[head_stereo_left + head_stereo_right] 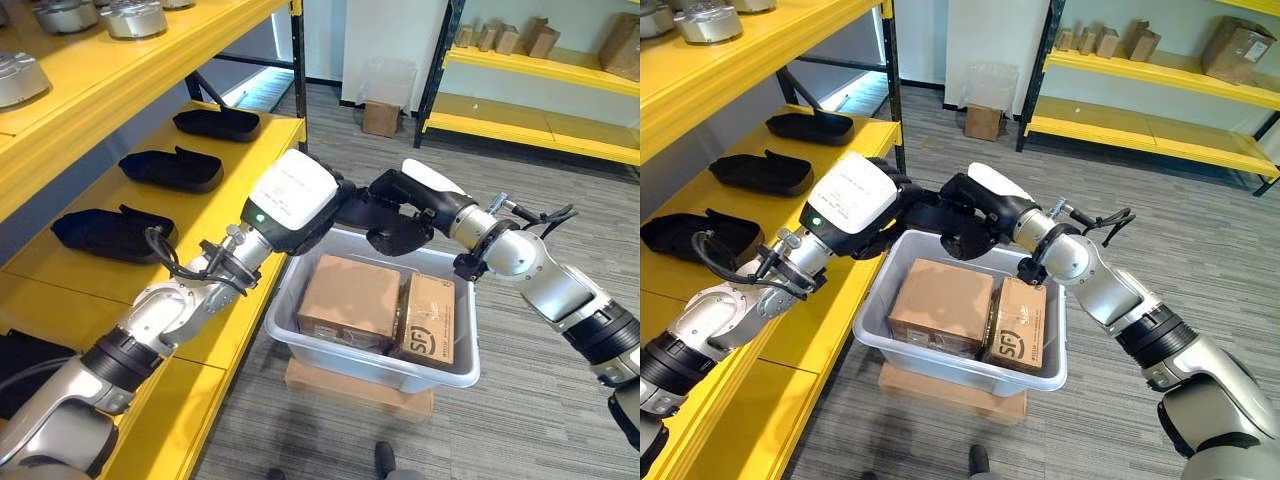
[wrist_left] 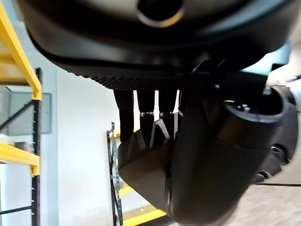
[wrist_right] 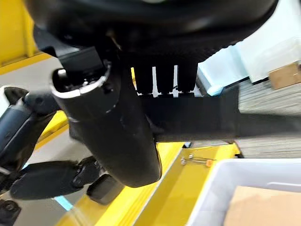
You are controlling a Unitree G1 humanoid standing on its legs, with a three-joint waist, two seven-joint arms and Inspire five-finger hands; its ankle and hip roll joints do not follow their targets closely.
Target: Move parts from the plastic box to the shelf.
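Left eye view: the right (image 1: 405, 205) hand holds one black part (image 1: 398, 238) above the box (image 1: 372, 368), the left hand is closing on it; three parts (image 1: 170, 169) sit shelved on the left, cartons (image 1: 350, 298) remain.

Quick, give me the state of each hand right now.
Left hand: closing on the black part, held above the plastic box.
Right hand: shut on the same black part, from the other side.
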